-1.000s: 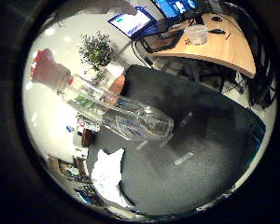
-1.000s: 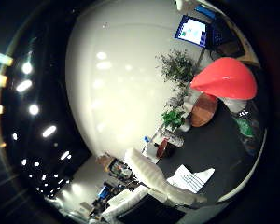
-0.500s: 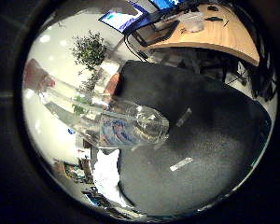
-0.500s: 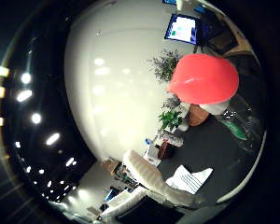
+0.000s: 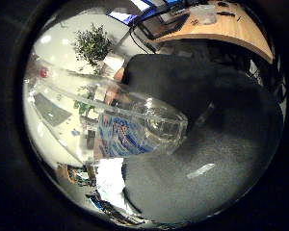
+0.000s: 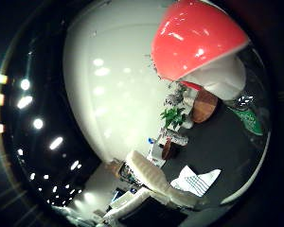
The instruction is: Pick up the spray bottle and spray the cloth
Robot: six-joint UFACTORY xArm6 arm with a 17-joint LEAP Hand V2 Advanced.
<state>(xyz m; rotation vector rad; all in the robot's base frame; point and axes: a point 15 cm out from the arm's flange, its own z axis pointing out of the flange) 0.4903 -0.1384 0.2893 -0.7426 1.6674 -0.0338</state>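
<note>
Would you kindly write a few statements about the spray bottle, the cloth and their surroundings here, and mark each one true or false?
1. The spray bottle has a clear body. True.
2. The bottle's spray head is blue. False: it is red.
3. The bottle fills much of the little finger side view, so it is close to the palm. True.
4. The white cloth is draped over the bottle. False: it lies apart from the bottle, on the dark surface.
5. A leafy plant shows in the room beyond the bottle. True.
</note>
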